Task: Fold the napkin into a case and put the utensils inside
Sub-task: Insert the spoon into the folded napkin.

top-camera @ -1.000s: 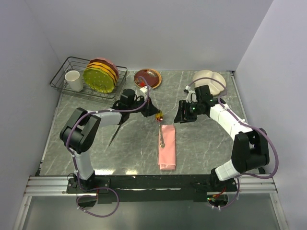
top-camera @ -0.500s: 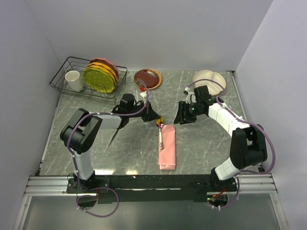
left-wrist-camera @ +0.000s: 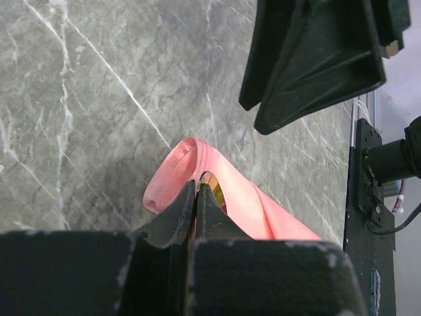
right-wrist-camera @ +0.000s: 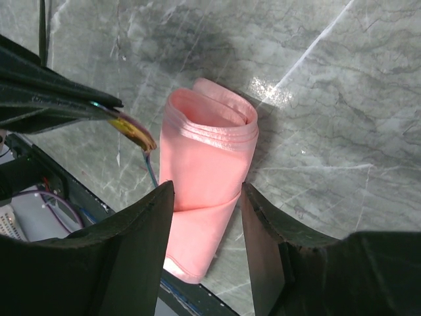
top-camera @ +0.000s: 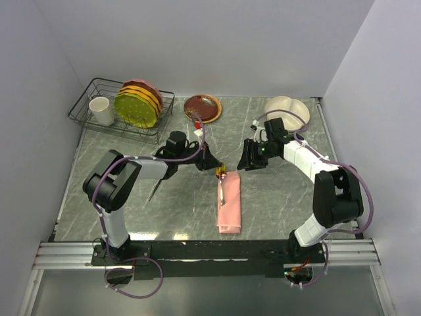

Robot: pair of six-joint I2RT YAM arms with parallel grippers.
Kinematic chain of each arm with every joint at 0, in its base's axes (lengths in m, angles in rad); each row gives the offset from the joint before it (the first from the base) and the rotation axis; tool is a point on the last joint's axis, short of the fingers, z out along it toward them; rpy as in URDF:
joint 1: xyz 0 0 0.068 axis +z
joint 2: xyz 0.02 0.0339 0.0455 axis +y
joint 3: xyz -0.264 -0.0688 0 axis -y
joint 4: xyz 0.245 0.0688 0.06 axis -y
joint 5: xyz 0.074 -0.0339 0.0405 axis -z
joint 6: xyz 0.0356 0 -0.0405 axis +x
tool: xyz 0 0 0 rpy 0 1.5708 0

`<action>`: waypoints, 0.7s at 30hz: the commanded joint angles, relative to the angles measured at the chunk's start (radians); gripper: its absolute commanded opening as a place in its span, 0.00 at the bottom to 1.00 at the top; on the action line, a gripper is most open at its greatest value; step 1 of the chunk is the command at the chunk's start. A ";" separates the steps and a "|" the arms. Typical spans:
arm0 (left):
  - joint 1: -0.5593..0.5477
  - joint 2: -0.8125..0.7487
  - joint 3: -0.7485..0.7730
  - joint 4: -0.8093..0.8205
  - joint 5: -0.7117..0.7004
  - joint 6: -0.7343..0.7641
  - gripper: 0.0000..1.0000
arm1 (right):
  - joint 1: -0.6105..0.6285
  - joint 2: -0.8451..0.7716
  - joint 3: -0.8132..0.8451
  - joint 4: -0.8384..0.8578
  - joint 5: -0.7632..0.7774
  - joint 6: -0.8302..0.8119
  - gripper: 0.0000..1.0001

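The salmon-pink case (top-camera: 229,205) lies folded on the table's middle, its open far end facing the grippers; it also shows in the left wrist view (left-wrist-camera: 253,204) and the right wrist view (right-wrist-camera: 204,164). My left gripper (top-camera: 216,168) (left-wrist-camera: 197,187) is shut on a utensil's gold head (right-wrist-camera: 136,131) (left-wrist-camera: 210,181) at the case's far left corner. The thin handle (top-camera: 222,189) runs toward the near side along the case's left edge. My right gripper (top-camera: 248,160) (right-wrist-camera: 207,187) is open and empty, just above the case's far end. A thin dark stick, possibly the other utensil (top-camera: 156,186), lies left of the case.
A wire dish rack (top-camera: 85,108) with upright plates (top-camera: 137,105) and a white cup (top-camera: 102,110) stands at the far left. A red-brown plate (top-camera: 202,106) and a cream plate (top-camera: 287,105) sit along the far edge.
My left gripper has moved nearer with the utensil, bringing its gold head to the case's far end. The right gripper has shifted only slightly.
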 commanded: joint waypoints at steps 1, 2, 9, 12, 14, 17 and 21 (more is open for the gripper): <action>-0.015 -0.047 -0.015 0.037 0.038 -0.002 0.01 | -0.008 0.021 -0.013 0.039 0.003 0.008 0.53; -0.016 -0.046 -0.017 0.035 0.038 -0.005 0.01 | -0.007 0.022 -0.013 0.039 0.003 0.008 0.53; -0.019 -0.036 -0.025 0.012 0.044 -0.024 0.01 | -0.007 0.030 -0.011 0.039 0.009 0.003 0.53; -0.021 -0.033 -0.025 0.006 0.048 -0.028 0.01 | -0.008 0.035 -0.008 0.041 0.009 0.003 0.53; -0.024 -0.030 -0.026 0.006 0.052 -0.028 0.02 | -0.008 0.036 -0.007 0.042 0.009 0.005 0.53; -0.027 -0.020 -0.017 -0.003 0.054 -0.027 0.02 | -0.008 0.042 -0.002 0.041 0.009 0.005 0.53; -0.028 -0.009 -0.015 0.004 0.055 -0.036 0.03 | -0.008 0.053 -0.005 0.047 0.000 -0.001 0.53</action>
